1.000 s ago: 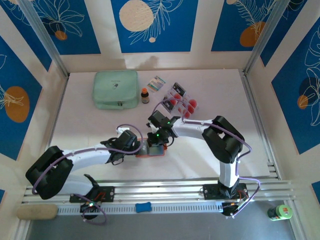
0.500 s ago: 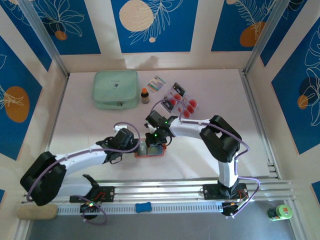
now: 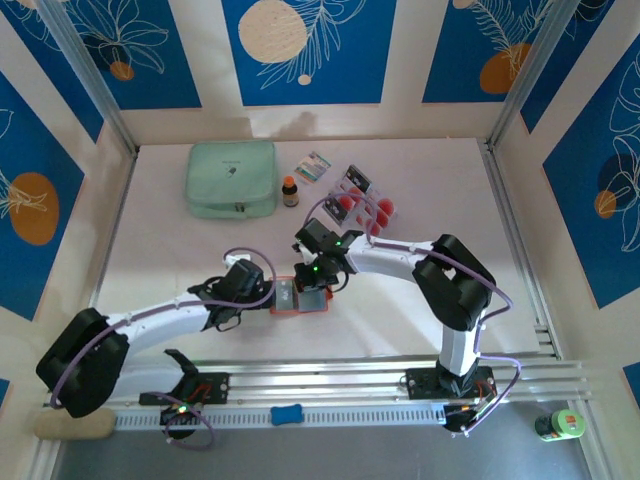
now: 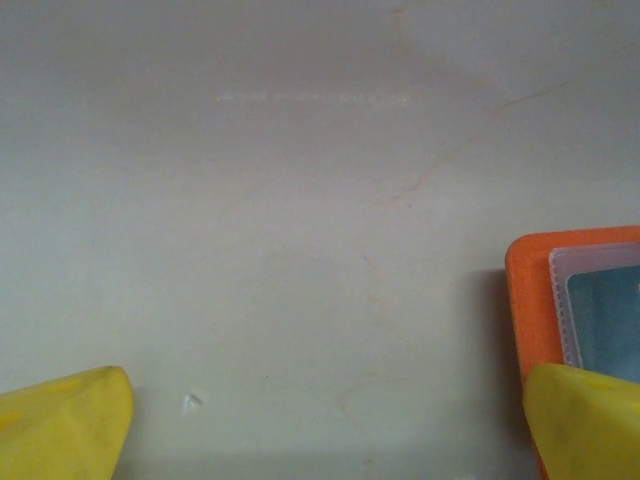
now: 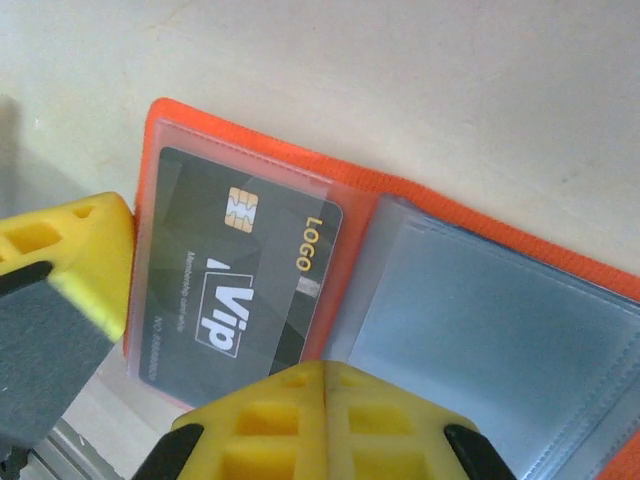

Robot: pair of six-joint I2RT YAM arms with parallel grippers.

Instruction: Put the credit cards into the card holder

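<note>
The orange card holder (image 3: 300,300) lies open on the table between the two arms. One clear pocket holds a dark card (image 5: 240,270) with a gold chip and "VIP" printed on it; the other pale blue pockets (image 5: 480,340) look bare. My right gripper (image 5: 325,420) is shut, its tips over the holder's fold with nothing between them. My left gripper (image 4: 320,430) is open over bare table, one yellow fingertip (image 4: 585,415) at the holder's left edge (image 4: 522,300). A clear pack of red round items lies at the back.
A mint-green zip pouch (image 3: 232,178) sits at the back left, with a small brown bottle (image 3: 290,190) and a patterned packet (image 3: 316,166) beside it. Aluminium rails (image 3: 330,385) run along the near edge. Walls close the table on three sides.
My left arm has drawn back to the left, uncovering the holder's left pocket. The right gripper has stayed shut over the holder, shifting only slightly.
</note>
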